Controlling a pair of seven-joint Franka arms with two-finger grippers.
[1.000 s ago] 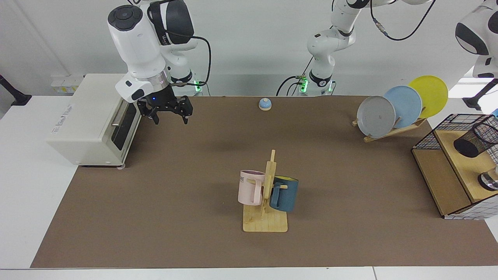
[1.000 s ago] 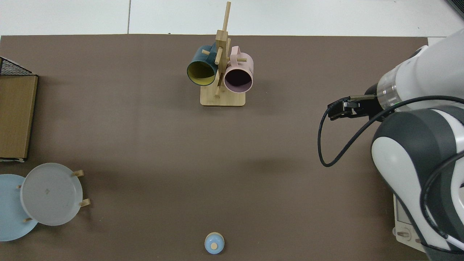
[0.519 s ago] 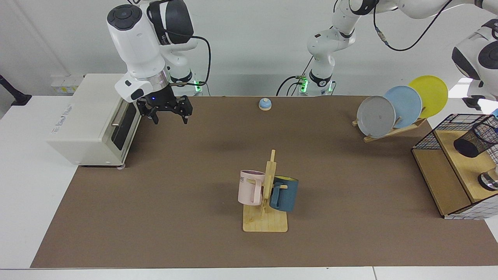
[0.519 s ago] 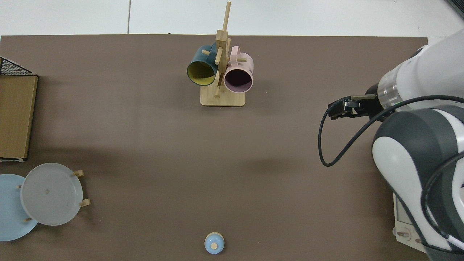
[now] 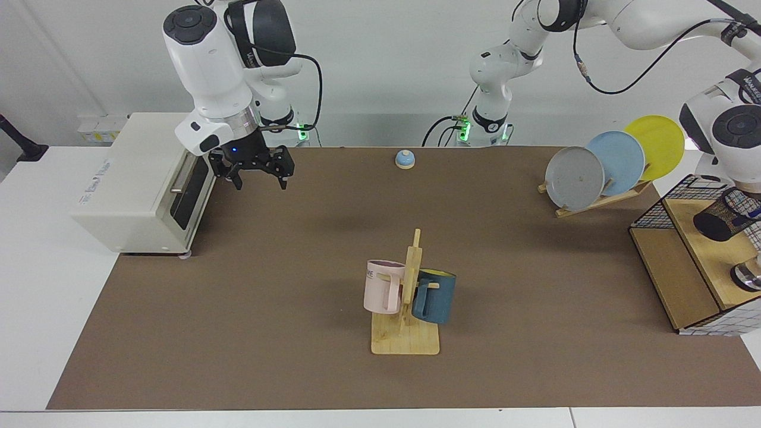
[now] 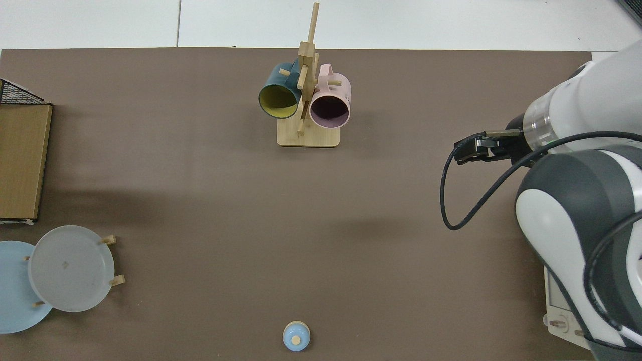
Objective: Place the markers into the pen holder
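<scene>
Steering from afar, I am seeing the right arm waiting beside the boxy white countertop oven (image 5: 134, 184), its right gripper (image 5: 259, 176) hanging spread wide with nothing in it. The left arm is reaching far out over the pale wooden shelf unit (image 5: 675, 279). Its left gripper (image 5: 750, 205) is sitting at the picture's edge, and I cannot tell its state, because the wrist above is hiding it. Behind that gripper, the rectangular black wire basket (image 5: 672, 205) is only partly in view, and I cannot tell whether it is holding anything.

Well apart from both grippers, the pink mug (image 5: 380, 286) and the dark blue mug (image 5: 434, 296) are hanging empty on the wooden rack (image 5: 410, 297).

Right under the left gripper, the small black wire-mesh pen holder (image 5: 719, 217) is leaning, its mouth towards the gripper. A blue streak inside the mesh, which I am taking for the slim white marker with blue ends (image 5: 745, 214), is lying at that mouth.

I am judging insertion underway, so I am wanting the marker lined up with the holder's slant and lowered slowly, letting go only once it bottoms out.
</scene>
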